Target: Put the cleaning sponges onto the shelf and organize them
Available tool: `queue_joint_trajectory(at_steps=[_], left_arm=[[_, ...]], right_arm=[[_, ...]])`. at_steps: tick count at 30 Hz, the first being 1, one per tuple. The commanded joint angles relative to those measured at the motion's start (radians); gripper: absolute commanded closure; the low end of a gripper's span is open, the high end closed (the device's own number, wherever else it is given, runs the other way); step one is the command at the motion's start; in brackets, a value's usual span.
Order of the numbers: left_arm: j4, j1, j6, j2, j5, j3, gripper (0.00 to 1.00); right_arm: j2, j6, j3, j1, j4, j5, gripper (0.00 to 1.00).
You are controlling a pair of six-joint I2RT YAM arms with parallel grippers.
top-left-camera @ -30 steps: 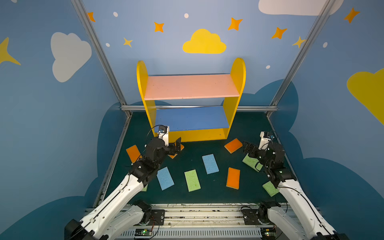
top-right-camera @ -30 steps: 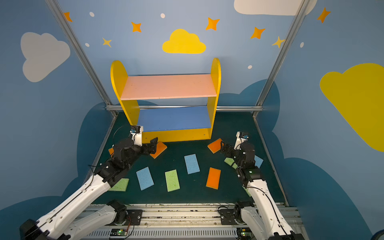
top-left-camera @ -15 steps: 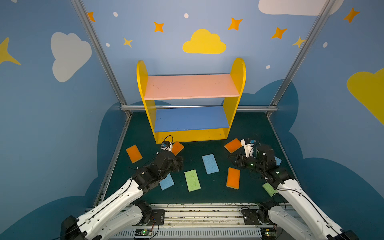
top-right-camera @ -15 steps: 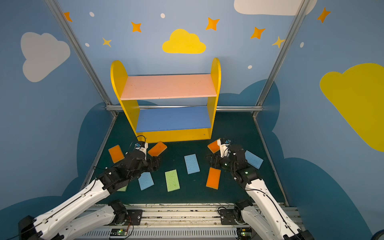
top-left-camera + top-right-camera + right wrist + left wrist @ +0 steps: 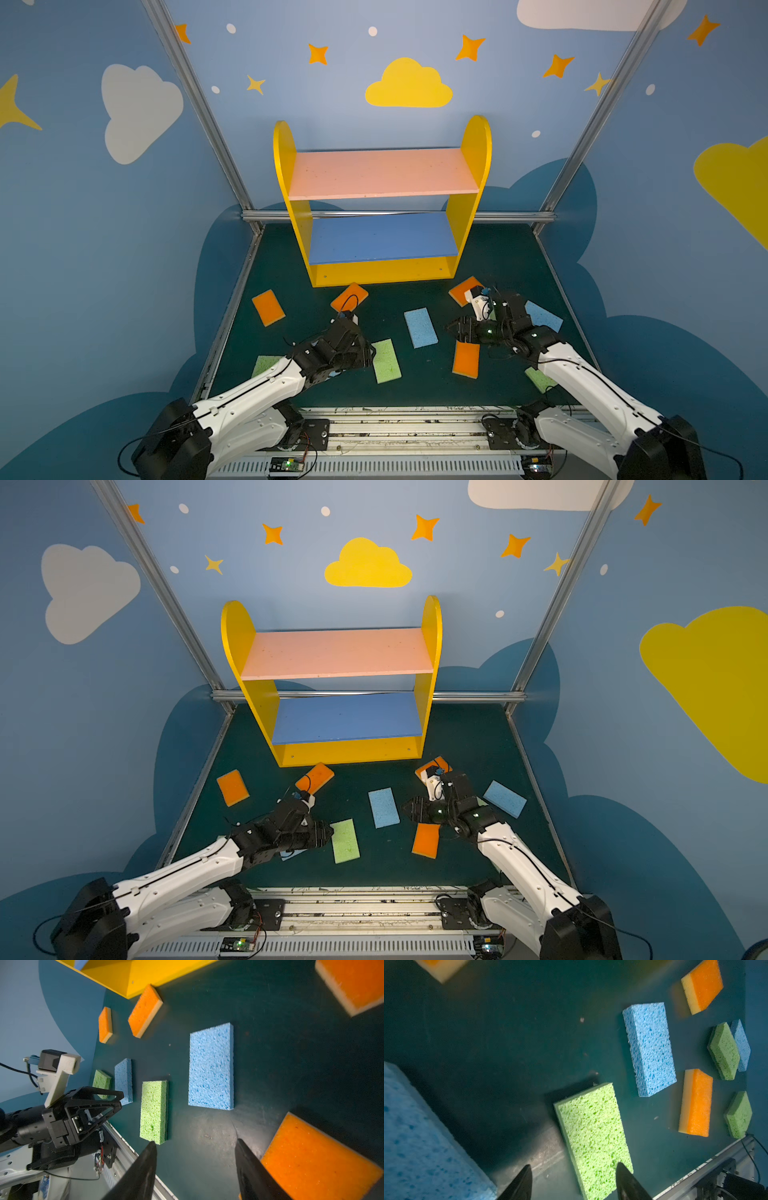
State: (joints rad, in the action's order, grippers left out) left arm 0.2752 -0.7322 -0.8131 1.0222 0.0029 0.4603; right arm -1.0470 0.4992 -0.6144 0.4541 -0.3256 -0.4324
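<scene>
The shelf (image 5: 286, 166) stands at the back of the mat, and its pink board (image 5: 382, 172) and blue board (image 5: 382, 237) are bare. Sponges lie scattered on the mat in front. My left gripper (image 5: 370, 354) (image 5: 573, 1167) is open, low beside a green sponge (image 5: 386, 360) (image 5: 593, 1136); one fingertip (image 5: 619, 1169) overlaps its end, the other is over bare mat. A blue sponge (image 5: 415, 1136) lies close beside it. My right gripper (image 5: 451, 328) (image 5: 195, 1142) is open over bare mat, just by an orange sponge (image 5: 465, 359) (image 5: 311, 1157). A blue sponge (image 5: 420, 327) lies between the two grippers.
More sponges lie around: orange ones (image 5: 268, 307) (image 5: 349, 297) (image 5: 463, 289), a blue one (image 5: 542, 318), green ones (image 5: 266, 365) (image 5: 540, 379). A metal rail (image 5: 415, 428) runs along the front edge. Blue walls with metal posts (image 5: 199, 108) close in the sides.
Both arms came down and inward from near the shelf's front: the left to the green sponge, the right to the orange one. Both grippers' jaws have narrowed.
</scene>
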Motion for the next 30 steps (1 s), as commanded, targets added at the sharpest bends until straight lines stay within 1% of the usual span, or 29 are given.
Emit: queue_joint_trajectory(at_steps=[1, 6, 8, 9, 11, 13, 15, 17, 20, 24, 30], left_arm=[[-0.115, -0.007, -0.03, 0.008, 0.062, -0.025, 0.39], [-0.188, -0.018, -0.099, 0.006, 0.074, -0.089, 0.45], [-0.204, -0.043, -0.132, 0.001, 0.052, -0.106, 0.46], [-0.205, -0.07, -0.149, -0.003, 0.026, -0.11, 0.46], [-0.192, -0.106, -0.164, -0.008, -0.016, -0.105, 0.45], [-0.172, -0.134, -0.17, 0.001, -0.045, -0.088, 0.45], [-0.166, -0.144, -0.176, 0.022, -0.05, -0.075, 0.43], [-0.167, -0.147, -0.183, 0.052, -0.047, -0.069, 0.44], [-0.181, -0.15, -0.185, 0.109, -0.046, -0.058, 0.48], [-0.2, -0.15, -0.18, 0.176, -0.041, -0.036, 0.54], [-0.215, -0.148, -0.163, 0.262, -0.024, 0.009, 0.73]], right_arm=[[-0.045, 0.062, 0.009, 0.017, 0.003, -0.04, 0.41], [-0.1, 0.038, -0.027, 0.025, 0.042, -0.044, 0.4], [-0.146, 0.034, -0.052, 0.024, 0.059, -0.041, 0.4], [-0.179, 0.025, -0.084, 0.021, 0.063, -0.047, 0.4], [-0.23, 0.007, -0.136, 0.018, 0.046, -0.06, 0.4], [-0.288, -0.004, -0.207, 0.012, -0.014, -0.07, 0.4], [-0.344, -0.02, -0.259, 0.007, -0.051, -0.094, 0.4], [-0.375, -0.013, -0.271, 0.001, -0.041, -0.134, 0.41], [-0.389, 0.011, -0.241, 0.0, 0.02, -0.175, 0.41], [-0.373, 0.002, -0.218, 0.001, 0.016, -0.139, 0.41], [-0.331, -0.012, -0.216, 0.0, -0.005, -0.124, 0.41]])
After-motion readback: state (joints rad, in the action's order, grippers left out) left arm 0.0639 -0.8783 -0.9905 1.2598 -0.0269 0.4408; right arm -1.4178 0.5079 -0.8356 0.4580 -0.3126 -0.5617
